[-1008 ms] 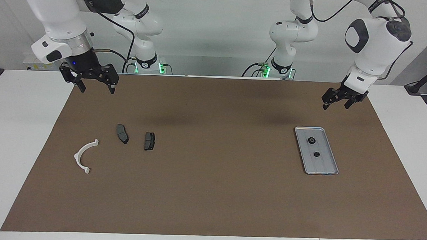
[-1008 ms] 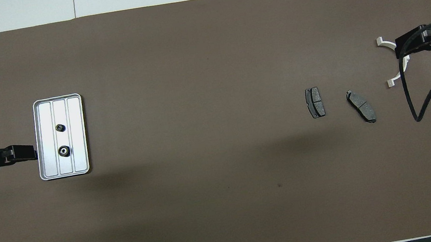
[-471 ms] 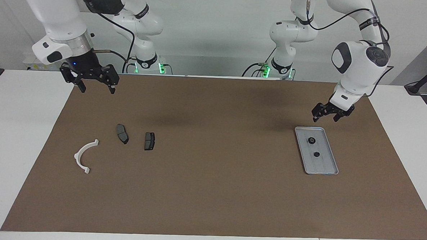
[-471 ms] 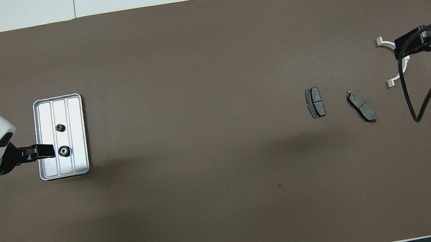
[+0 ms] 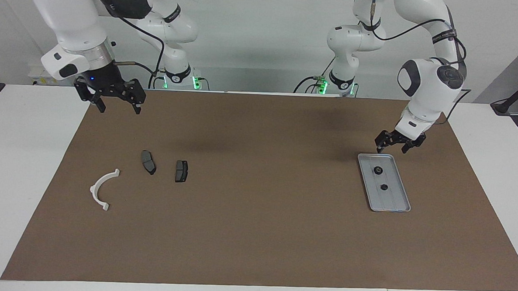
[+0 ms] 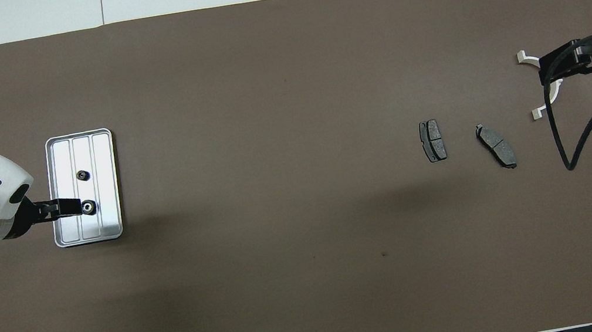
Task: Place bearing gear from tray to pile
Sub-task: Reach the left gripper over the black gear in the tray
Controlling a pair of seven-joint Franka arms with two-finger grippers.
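Left gripper point(image 5: 390, 147) w/ jaws apart, empty, hangs over tray point(image 5: 395, 203) rim nearest robots. Two bearing gears point(image 5: 377, 170) lie in tray, at left arm's end of tabletop point(image 5: 255, 233). Right gripper point(image 5: 117, 106) waits spread wide, over mat edge near pile point(image 5: 102, 190).

My left gripper point(image 5: 391, 148) comes down from beside the mat's edge toward the tray point(image 5: 395, 203) and now hangs with fingers apart just above its rim nearest me, close to the nearer bearing gear point(image 5: 377, 170); my left arm folds lower with it.
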